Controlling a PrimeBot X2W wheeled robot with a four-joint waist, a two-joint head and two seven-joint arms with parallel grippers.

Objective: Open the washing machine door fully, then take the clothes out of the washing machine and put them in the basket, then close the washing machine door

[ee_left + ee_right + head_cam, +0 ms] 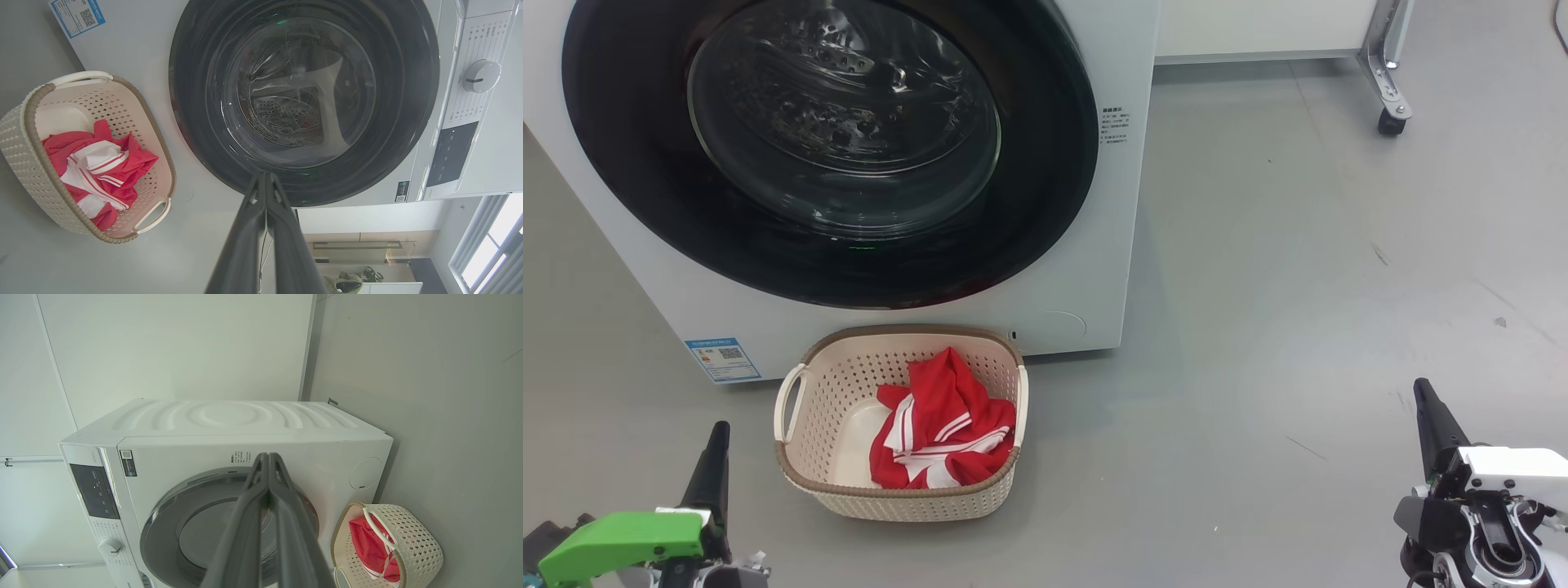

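Observation:
The white washing machine (1086, 269) stands in front of me with its round black-rimmed door (1045, 163) shut flat against the front. Through the glass I see the steel drum. Red clothes (943, 429) with white stripes lie in the cream basket (800, 469) on the floor just below the door. My left gripper (719, 431) is shut and holds nothing, low at the left of the basket. At the lower right my right gripper (1421, 385) is shut and holds nothing, far from the machine. The wrist views show the door (196, 134) (163, 522), the basket (24, 139) (421, 543) and the clothes (135, 157) (363, 539).
Grey floor (1298, 286) spreads wide to the right of the machine. A metal leg with a caster (1390, 122) stands at the back right. The machine's control panel and dial (481, 75) sit above the door.

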